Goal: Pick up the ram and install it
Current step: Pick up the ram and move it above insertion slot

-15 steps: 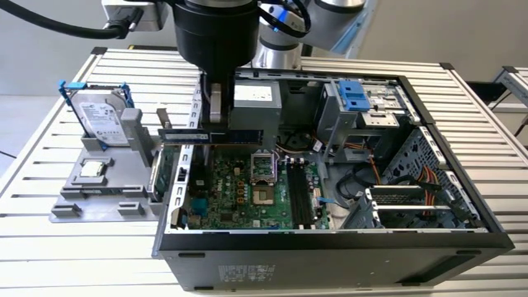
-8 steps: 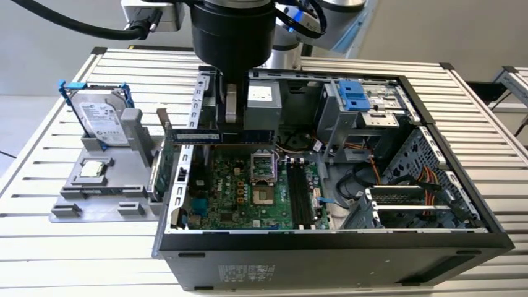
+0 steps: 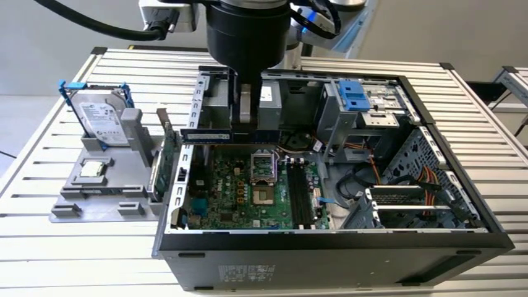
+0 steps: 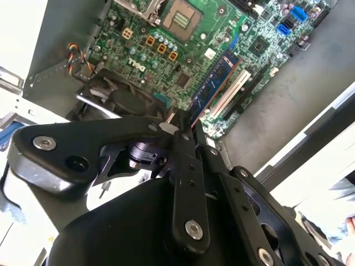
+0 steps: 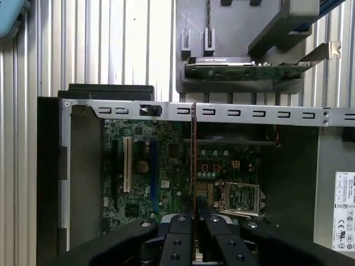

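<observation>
I see the ram (image 3: 206, 134) as a bluish circuit board with dark matt chips; the gripper (image 4: 180, 119) looks like matt black metal, and the table (image 3: 49, 247) is ribbed pale metal.

Everything sits on a table (image 3: 58, 260) built from silvery aluminium slats running side to side across the exterior view, with dark grooves between them. There are little black corner caps (image 3: 446, 65) at its far corners. The same ribbed slats show up in the first wrist view (image 5: 83, 44). Past the table, the upper left of the frame is plain grey floor (image 3: 33, 74), as far as I can tell. The upper right is a paler blank backdrop (image 3: 462, 31); can't tell if it's wall or floor. At the right edge there's part of another slatted table (image 3: 515, 83). Lighting is bright and even, with soft sheen on the slats and no hard shadows.
</observation>
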